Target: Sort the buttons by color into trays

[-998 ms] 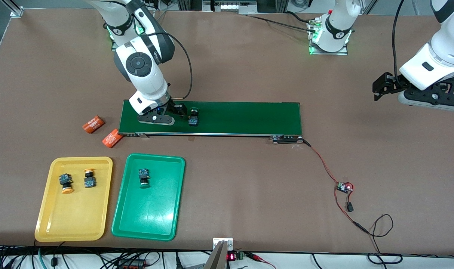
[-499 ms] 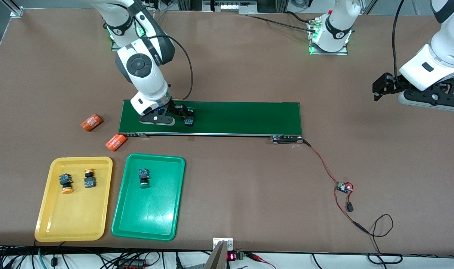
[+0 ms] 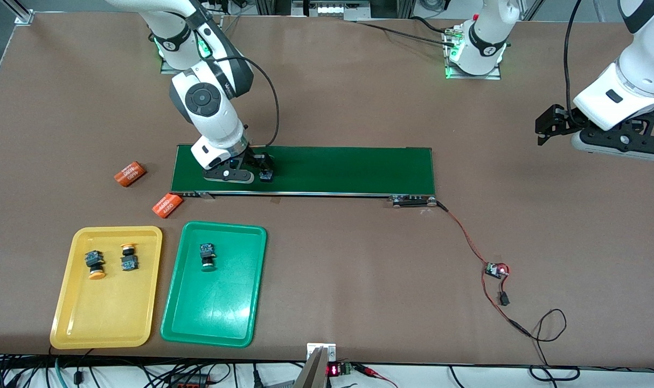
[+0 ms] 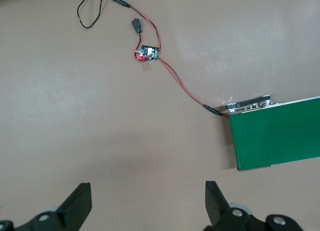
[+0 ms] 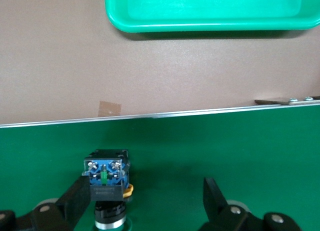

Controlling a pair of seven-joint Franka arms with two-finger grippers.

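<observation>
A green-capped button [image 3: 266, 175] lies on its side on the dark-green conveyor belt [image 3: 348, 170] near the right arm's end. My right gripper [image 3: 262, 170] is low on the belt and open. In the right wrist view the button [image 5: 106, 173] lies between the gripper's [image 5: 145, 198] fingers, close against one finger [image 5: 75, 198] and well clear of the other. The green tray [image 3: 214, 318] holds one green-capped button [image 3: 207, 256]. The yellow tray [image 3: 106, 318] holds two yellow-capped buttons [image 3: 94, 265] [image 3: 129, 258]. My left gripper [image 3: 545, 129] waits open and empty over bare table [image 4: 147, 198].
Two orange cylinders [image 3: 130, 173] [image 3: 167, 205] lie on the table off the belt's end, by the yellow tray. A small circuit board [image 3: 496, 269] with red and black wires runs from the belt's other end toward the front edge. The green tray's rim [image 5: 210, 23] shows in the right wrist view.
The green-capped button has moved along the belt toward the right arm's end and now lies between the right gripper's fingers. The right gripper shifted slightly. The orange cylinders shifted a little. The left arm has not moved.
</observation>
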